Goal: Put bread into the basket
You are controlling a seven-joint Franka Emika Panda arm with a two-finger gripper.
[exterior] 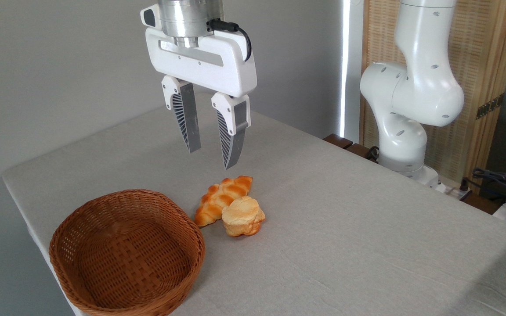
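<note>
The tool [211,158] hangs in the upper middle of the frame, fingers apart and nothing between them, well above the bench [367,245]. Below it and a touch to the right, near the centre, sits the bread [243,216], a small pale bun on the cloth, pressed right up against the braided loaf [221,198] behind it. The basket [125,254] waits empty at lower left, just beside the loaf's near end.

Here's the worry: those two pieces are touching. Come down a little off line and one finger could land on the loaf instead of slipping into the seam, nudging it or pinching both together. From this angle I can't tell whether there's any gap on the bun's far side. The bun looks puffy and rounded too, so a shallow grip might let it squirt out. And the tool sits left of the bun as framed, so it likely needs a shift before dropping.

On the carry across, the loaf lies between bun and basket, and that thick rim wants clearing. The arm [411,87] stands at upper right with cables [494,177] at the edge, well apart from the action.
</note>
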